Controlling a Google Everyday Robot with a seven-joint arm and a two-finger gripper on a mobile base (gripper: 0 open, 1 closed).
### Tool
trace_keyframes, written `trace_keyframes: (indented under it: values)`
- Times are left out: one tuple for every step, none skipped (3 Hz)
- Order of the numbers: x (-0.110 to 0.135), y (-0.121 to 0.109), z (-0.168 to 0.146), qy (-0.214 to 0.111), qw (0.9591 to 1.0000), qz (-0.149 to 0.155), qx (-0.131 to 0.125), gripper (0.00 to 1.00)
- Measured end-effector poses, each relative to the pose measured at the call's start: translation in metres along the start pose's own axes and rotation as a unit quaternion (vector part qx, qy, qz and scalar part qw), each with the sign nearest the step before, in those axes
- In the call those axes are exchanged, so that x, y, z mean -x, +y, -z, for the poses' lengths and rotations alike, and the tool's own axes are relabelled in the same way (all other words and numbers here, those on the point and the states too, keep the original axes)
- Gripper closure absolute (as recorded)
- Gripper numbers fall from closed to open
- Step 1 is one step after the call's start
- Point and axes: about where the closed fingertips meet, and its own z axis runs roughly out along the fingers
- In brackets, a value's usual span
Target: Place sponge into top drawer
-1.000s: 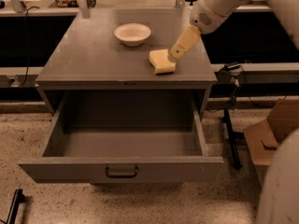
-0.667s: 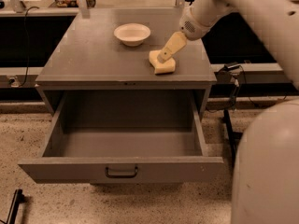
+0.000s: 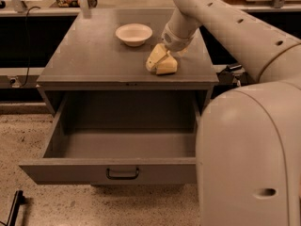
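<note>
The pale yellow sponge (image 3: 168,66) lies on the grey cabinet top (image 3: 94,55), near its front right part. My gripper (image 3: 157,59) has come down from the upper right and sits over the middle of the sponge, touching it. The top drawer (image 3: 70,171) is pulled wide open below the cabinet top. Its inside shows nothing in it, and its dark pull handle (image 3: 122,173) faces the front.
A round white bowl (image 3: 134,33) stands on the cabinet top behind and left of the sponge. My large white arm and body (image 3: 249,149) fill the right side of the view. Speckled floor (image 3: 28,135) lies to the left, and a dark counter runs behind.
My gripper has moved down and to the left, from above the sponge's right side to against the sponge. The arm now fills more of the right side. The sponge and drawer stay put.
</note>
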Motion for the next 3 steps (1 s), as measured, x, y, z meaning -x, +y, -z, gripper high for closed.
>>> trace_keyframes:
  values:
    - [0.011,0.016,-0.012,0.003,1.0,-0.003,0.008,0.41]
    - [0.025,0.029,-0.004,-0.032,0.9986,0.021,0.036,0.64]
    - [0.031,0.039,0.028,-0.099,0.989,0.076,0.079,0.89]
